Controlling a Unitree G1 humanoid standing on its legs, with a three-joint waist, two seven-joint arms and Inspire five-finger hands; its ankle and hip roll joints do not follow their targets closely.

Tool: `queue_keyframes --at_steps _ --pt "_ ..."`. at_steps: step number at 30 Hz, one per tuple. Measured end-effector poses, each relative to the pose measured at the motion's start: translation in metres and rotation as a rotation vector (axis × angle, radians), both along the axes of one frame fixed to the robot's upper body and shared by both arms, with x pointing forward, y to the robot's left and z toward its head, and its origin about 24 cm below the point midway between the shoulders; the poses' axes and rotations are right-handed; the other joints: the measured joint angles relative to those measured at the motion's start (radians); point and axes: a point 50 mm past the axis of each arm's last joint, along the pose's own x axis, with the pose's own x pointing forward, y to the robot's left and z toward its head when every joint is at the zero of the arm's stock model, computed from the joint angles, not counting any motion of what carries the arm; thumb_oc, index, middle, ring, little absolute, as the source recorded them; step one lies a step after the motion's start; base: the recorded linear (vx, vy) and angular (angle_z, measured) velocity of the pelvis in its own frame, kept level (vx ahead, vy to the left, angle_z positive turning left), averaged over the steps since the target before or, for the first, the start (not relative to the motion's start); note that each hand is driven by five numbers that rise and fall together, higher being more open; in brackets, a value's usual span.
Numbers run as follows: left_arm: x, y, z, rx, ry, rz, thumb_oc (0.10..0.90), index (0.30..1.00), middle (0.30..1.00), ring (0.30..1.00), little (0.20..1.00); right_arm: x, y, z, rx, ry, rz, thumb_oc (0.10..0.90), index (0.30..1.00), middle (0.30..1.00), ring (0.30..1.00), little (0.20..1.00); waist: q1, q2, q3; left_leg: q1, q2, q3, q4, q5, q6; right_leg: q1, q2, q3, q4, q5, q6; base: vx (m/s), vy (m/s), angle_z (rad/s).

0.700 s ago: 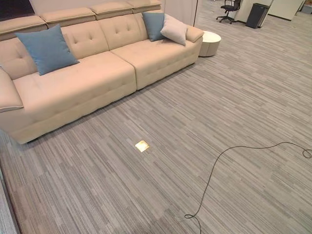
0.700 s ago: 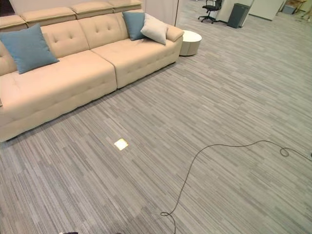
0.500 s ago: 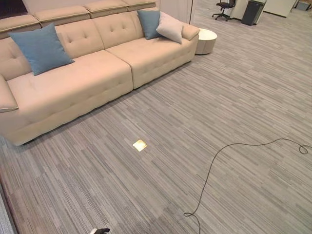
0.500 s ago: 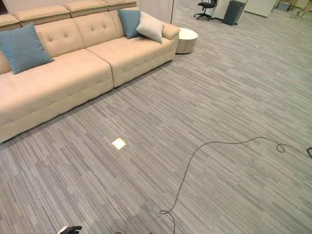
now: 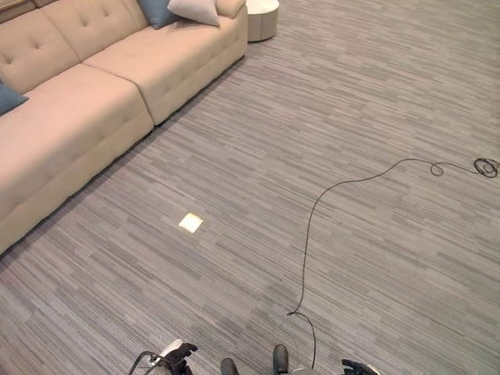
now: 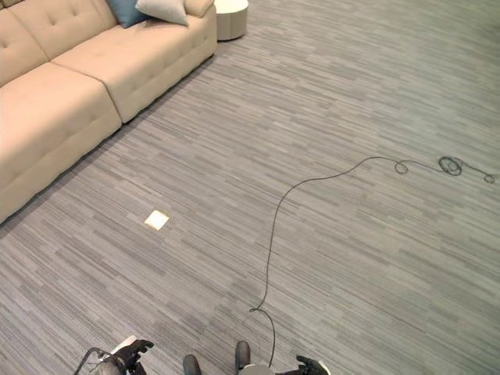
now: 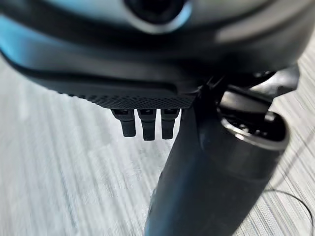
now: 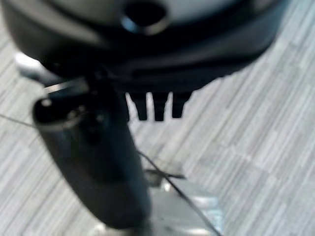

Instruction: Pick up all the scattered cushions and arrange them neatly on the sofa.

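1. A blue cushion [image 5: 158,12] and a cream cushion [image 5: 193,9] lean together on the beige sofa [image 5: 78,101], far ahead of both hands.
2. Left hand [image 5: 178,356] and right hand [image 6: 311,366] hang low, holding nothing; wrist views suggest straight fingers [image 7: 142,125], seemingly relaxed.
3. The left eye view alone catches another blue cushion's corner [image 5: 8,98].

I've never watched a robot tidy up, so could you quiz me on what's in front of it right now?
1. True or false: the left hand holds a cushion.
2. What stands just past the far end of the sofa? A: a round table. B: a lamp. C: a basket.
3. Which cushions lean at the sofa's far end?

Key: 1 false, it hangs over bare floor. 2 A. 3 a blue cushion and a cream cushion.
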Motion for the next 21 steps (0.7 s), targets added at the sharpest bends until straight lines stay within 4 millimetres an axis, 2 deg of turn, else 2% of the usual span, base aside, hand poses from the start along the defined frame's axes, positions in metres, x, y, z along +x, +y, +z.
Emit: queue_keyframes --at_steps 3,4,5,6,7,8,9,10,11,12,13,14,15,16,17,18,19,20,21 --pt "0.015 -0.027 0.003 -0.064 -0.048 -0.059 0.8 0.9 0.9 0.9 0.9 0.002 0.001 0.0 -0.004 0.008 0.029 0.8 0.9 0.9 0.9 0.9 0.007 -0.002 0.009 -0.018 0.016 0.0 0.042 -0.004 -0.029 0.002 0.011 -0.002 0.004 -0.02 -0.019 0.23 -0.359 0.09" --pt "0.032 -0.031 0.009 -0.069 -0.08 -0.095 0.8 0.9 0.9 0.9 0.9 0.006 0.007 -0.002 0.013 0.013 0.037 0.8 0.9 0.9 0.9 0.9 0.011 -0.046 0.03 -0.105 0.018 0.006 0.224 -0.024 -0.059 -0.003 -0.017 -0.006 0.022 -0.049 -0.038 0.27 -0.466 0.27" --pt "0.035 -0.038 0.01 -0.08 -0.081 -0.138 0.8 0.9 0.9 0.9 0.9 0.01 0.011 -0.002 0.027 0.009 0.058 0.8 0.9 0.9 0.9 0.9 0.032 -0.07 0.032 -0.174 0.027 0.022 0.361 -0.026 -0.063 0.005 -0.025 -0.009 0.017 -0.047 -0.052 0.35 -0.519 0.14" --pt "0.039 -0.05 0.012 -0.127 -0.113 -0.115 0.8 0.9 0.9 0.9 0.9 0.015 0.012 -0.001 0.029 0.005 0.066 0.8 0.9 0.9 0.9 0.9 0.064 -0.07 0.044 -0.287 0.072 -0.011 0.584 -0.028 -0.079 -0.016 -0.005 -0.02 0.075 -0.076 -0.08 0.29 -0.23 -0.03" --pt "0.042 -0.054 0.013 -0.136 -0.125 -0.117 0.8 0.9 0.9 0.9 0.9 0.016 0.008 0.0 0.022 0.003 0.052 0.8 0.9 0.9 0.9 0.9 0.082 -0.053 0.057 -0.356 0.105 -0.024 0.71 -0.02 -0.083 -0.025 0.014 -0.049 0.113 -0.106 -0.111 0.35 -0.115 0.2" --pt "0.069 -0.065 0.03 -0.214 -0.255 -0.11 0.8 0.9 0.9 0.9 0.9 0.028 0.004 0.003 -0.017 0.038 0.074 0.8 0.9 0.9 0.9 0.9 0.135 -0.044 0.097 -0.532 0.054 -0.146 0.945 -0.031 -0.089 -0.004 0.029 -0.052 0.153 -0.162 -0.118 0.44 -0.092 0.13" --pt "0.075 -0.067 0.034 -0.224 -0.287 -0.106 0.8 0.9 0.9 0.9 0.9 0.04 0.003 0.006 -0.026 0.019 0.092 0.8 0.9 0.9 0.9 0.9 0.161 -0.056 0.102 -0.551 -0.01 -0.161 0.887 -0.041 -0.071 0.0 0.019 -0.04 0.16 -0.173 -0.119 0.74 -0.103 -0.07" --pt "0.077 -0.065 0.036 -0.23 -0.307 -0.075 0.8 0.9 0.9 0.9 0.9 0.056 0.003 0.011 -0.036 -0.022 0.119 0.8 0.9 0.9 0.9 0.9 0.185 -0.066 0.103 -0.55 -0.058 -0.161 0.771 -0.043 -0.071 0.012 0.015 -0.029 0.153 -0.177 -0.113 0.59 -0.064 -0.89" --pt "0.072 -0.054 0.033 -0.245 -0.312 0.031 0.8 0.9 0.9 0.9 0.9 0.083 0.006 0.021 -0.045 -0.094 0.148 0.8 0.9 0.9 0.9 0.9 0.216 -0.052 0.099 -0.514 -0.083 -0.127 0.517 -0.035 -0.078 0.04 0.025 -0.024 0.117 -0.182 -0.106 0.9 0.007 -1.19" --pt "0.064 -0.041 0.027 -0.256 -0.299 0.175 0.8 0.9 0.9 0.9 0.9 0.097 0.014 0.026 -0.034 -0.133 0.177 0.8 0.9 0.9 0.9 0.9 0.228 -0.037 0.09 -0.474 -0.068 -0.058 0.271 -0.022 -0.085 0.085 0.046 -0.033 0.049 -0.168 -0.096 0.72 0.05 -1.36" --pt "0.059 -0.032 0.025 -0.262 -0.298 0.297 0.8 0.9 0.9 0.9 0.9 0.109 0.021 0.031 -0.015 -0.196 0.195 0.8 0.9 0.9 0.9 0.9 0.249 -0.027 0.086 -0.453 -0.065 -0.021 0.15 -0.027 -0.078 0.113 0.055 -0.042 0.024 -0.152 -0.096 1.0 0.112 -0.78" --pt "0.05 -0.021 0.02 -0.234 -0.272 0.326 0.8 0.9 0.9 0.9 0.9 0.117 0.027 0.034 -0.015 -0.23 0.254 0.8 0.9 0.9 0.9 0.9 0.256 -0.025 0.074 -0.453 -0.07 -0.027 0.063 -0.011 -0.082 0.148 0.067 -0.055 -0.007 -0.197 -0.058 0.74 0.116 -0.9" --pt "0.033 -0.004 0.012 -0.174 -0.209 0.372 0.8 0.9 0.9 0.9 0.9 0.131 0.035 0.04 -0.004 -0.244 0.293 0.8 0.9 0.9 0.9 0.9 0.306 -0.019 0.06 -0.453 -0.046 -0.066 -0.013 -0.044 -0.052 0.166 0.075 -0.024 0.023 -0.243 -0.059 0.76 0.178 -0.93" --pt "0.022 0.01 0.01 -0.105 -0.161 0.352 0.8 0.9 0.9 0.9 0.9 0.132 0.038 0.04 0.004 -0.251 0.295 0.8 0.9 0.9 0.9 0.9 0.331 -0.034 0.052 -0.46 -0.052 -0.131 -0.013 -0.04 -0.044 0.175 0.072 0.045 0.039 -0.253 -0.074 0.76 0.156 -1.33" --pt "-0.005 0.025 0.003 -0.038 -0.076 0.359 0.8 0.9 0.9 0.9 0.9 0.136 0.043 0.042 0.013 -0.266 0.3 0.8 0.9 0.9 0.9 0.9 0.348 -0.055 0.039 -0.454 -0.059 -0.156 0.007 -0.022 -0.023 0.193 0.059 0.066 0.034 -0.262 -0.049 0.97 0.274 -1.11" --pt "-0.055 0.045 -0.006 0.039 0.062 0.405 0.8 0.9 0.9 0.9 0.9 0.121 0.049 0.032 0.037 -0.235 0.284 0.8 0.9 0.9 0.9 0.9 0.36 -0.12 0.004 -0.43 -0.116 -0.186 0.071 -0.005 0.024 0.257 0.004 0.09 0.029 -0.297 0.002 0.73 0.203 -0.93" --pt "-0.081 0.047 -0.01 0.063 0.141 0.425 0.8 0.9 0.9 0.9 0.9 0.115 0.046 0.029 0.036 -0.216 0.285 0.8 0.9 0.9 0.9 0.9 0.366 -0.109 -0.005 -0.41 -0.12 -0.196 0.098 0.04 0.06 0.268 0.007 0.095 0.069 -0.307 0.017 0.68 0.253 -0.6" --pt "-0.124 0.046 -0.013 0.096 0.264 0.445 0.8 0.9 0.9 0.9 0.9 0.095 0.044 0.02 0.032 -0.157 0.286 0.8 0.9 0.9 0.9 0.9 0.361 -0.103 -0.028 -0.372 -0.116 -0.192 0.125 0.173 0.117 0.239 -0.008 0.049 0.262 -0.327 0.086 0.55 0.185 -0.17" --pt "-0.136 0.05 -0.012 0.114 0.294 0.441 0.8 0.9 0.9 0.9 0.9 0.086 0.041 0.016 0.027 -0.13 0.27 0.8 0.9 0.9 0.9 0.9 0.363 -0.113 -0.034 -0.334 -0.126 -0.189 0.113 0.171 0.119 0.173 -0.041 0.027 0.455 -0.324 0.115 0.79 0.29 0.32"
